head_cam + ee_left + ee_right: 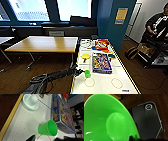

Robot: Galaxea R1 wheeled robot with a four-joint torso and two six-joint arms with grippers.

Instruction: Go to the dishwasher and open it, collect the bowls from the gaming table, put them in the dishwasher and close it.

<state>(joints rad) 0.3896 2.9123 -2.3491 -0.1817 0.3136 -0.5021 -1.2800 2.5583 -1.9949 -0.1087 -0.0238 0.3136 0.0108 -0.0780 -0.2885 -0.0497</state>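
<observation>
**Left pincer at the green cup, green bowl close under the right wrist**

My left arm (53, 75) reaches in over the yellow edge of the gaming table (105, 86), and its pincer (79, 72) sits just beside a small upright green cup (87, 73). From the left wrist, that cup (48, 128) stands right ahead of the pincer tips, over a red ring (43, 138) printed on the white top. I see one dark fingertip (31, 138) to one side of the cup and more dark metal on the other, so the fingers look spread apart with the cup not yet between them.

Beyond the cup from the pincer lies a white round pusher (30, 101), and to the cup's far side a long colourful game box (62, 112), nearly touching it. In the head view the same box (101, 63) lies further along the table, with a yellow bat (85, 56) beside it and a red box (101, 44) past that.

A lime green bowl (107, 120) sits very close under my right wrist camera, its hollow facing the lens. Whether the right pincer is clamped on it, I cannot tell. Beside the bowl I see a dark rounded part of the base (147, 119) over brown floor.

A wooden table (42, 43) stands off to the left, and a person (157, 23) stands at the far right.
</observation>
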